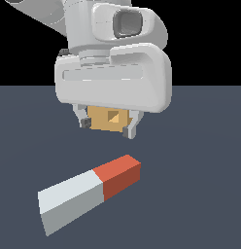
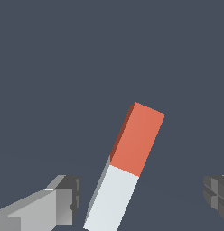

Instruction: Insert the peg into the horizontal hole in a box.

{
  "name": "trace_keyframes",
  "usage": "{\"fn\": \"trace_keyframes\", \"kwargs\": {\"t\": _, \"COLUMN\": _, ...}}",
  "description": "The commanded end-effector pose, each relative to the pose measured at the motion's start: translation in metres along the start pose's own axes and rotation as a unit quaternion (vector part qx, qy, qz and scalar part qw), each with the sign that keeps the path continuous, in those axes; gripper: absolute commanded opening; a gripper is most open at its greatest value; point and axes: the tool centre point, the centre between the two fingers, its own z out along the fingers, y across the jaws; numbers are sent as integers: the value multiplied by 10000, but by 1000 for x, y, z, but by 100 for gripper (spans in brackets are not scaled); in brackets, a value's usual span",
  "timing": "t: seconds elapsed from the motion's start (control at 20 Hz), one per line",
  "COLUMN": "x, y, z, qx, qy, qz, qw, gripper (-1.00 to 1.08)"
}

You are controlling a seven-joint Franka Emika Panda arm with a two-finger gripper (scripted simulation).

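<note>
The peg lies flat on the dark floor, its pale grey-white part toward the exterior view's left and its red-orange end toward the right. My gripper hangs above and behind it, open, with nothing between the fingers. The tan box shows partly between and behind the fingers, with its small square hole facing the camera. In the wrist view the peg lies below, between the two dark fingertips, which stand wide apart. The box is out of the wrist view.
The floor is a plain dark blue-grey surface. The white gripper housing covers the top of the box in the exterior view.
</note>
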Motion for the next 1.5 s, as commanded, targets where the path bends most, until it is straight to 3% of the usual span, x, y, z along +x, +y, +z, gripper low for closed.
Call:
{"fn": "trace_keyframes", "kwargs": {"t": 0.0, "x": -19, "y": -2, "z": 14, "qx": 3, "qy": -15, "qz": 501, "qw": 9987, "gripper": 100}}
{"fn": "trace_keyframes", "kwargs": {"t": 0.3, "x": -53, "y": -12, "z": 39, "qx": 14, "qy": -39, "qz": 1395, "qw": 9902, "gripper": 100}}
{"fn": "trace_keyframes", "kwargs": {"t": 0.6, "x": -70, "y": -20, "z": 53, "qx": 23, "qy": -48, "qz": 1886, "qw": 9820, "gripper": 100}}
{"fn": "trace_keyframes", "kwargs": {"t": 1.05, "x": -72, "y": -22, "z": 60, "qx": 28, "qy": -51, "qz": 1948, "qw": 9808, "gripper": 100}}
{"fn": "trace_keyframes", "kwargs": {"t": 1.45, "x": -73, "y": -24, "z": 95, "qx": 29, "qy": -47, "qz": 1972, "qw": 9803, "gripper": 100}}
